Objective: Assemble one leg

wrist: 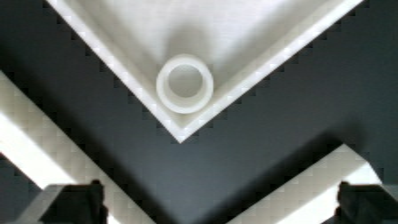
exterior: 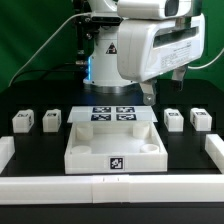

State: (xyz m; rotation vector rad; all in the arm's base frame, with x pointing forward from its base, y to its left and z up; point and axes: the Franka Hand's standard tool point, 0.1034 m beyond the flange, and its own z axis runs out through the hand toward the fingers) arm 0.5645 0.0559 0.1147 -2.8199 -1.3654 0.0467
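Four small white legs with tags stand on the black table in the exterior view, two at the left (exterior: 22, 121) (exterior: 52, 119) and two at the right (exterior: 173, 118) (exterior: 200, 119). The large white square panel (exterior: 85, 145) lies in the middle. My gripper (exterior: 160, 88) hangs by the panel's front right corner, apart from every leg. In the wrist view one panel corner with a round socket (wrist: 185, 82) lies below the gripper (wrist: 219, 205). The dark fingertips (wrist: 75, 205) stand wide apart with nothing between them. No leg shows in the wrist view.
The marker board (exterior: 112, 115) lies just behind the panel. White rails border the table at the front (exterior: 110, 187), the exterior view's left (exterior: 5, 150) and right (exterior: 213, 150). The arm's base stands at the back.
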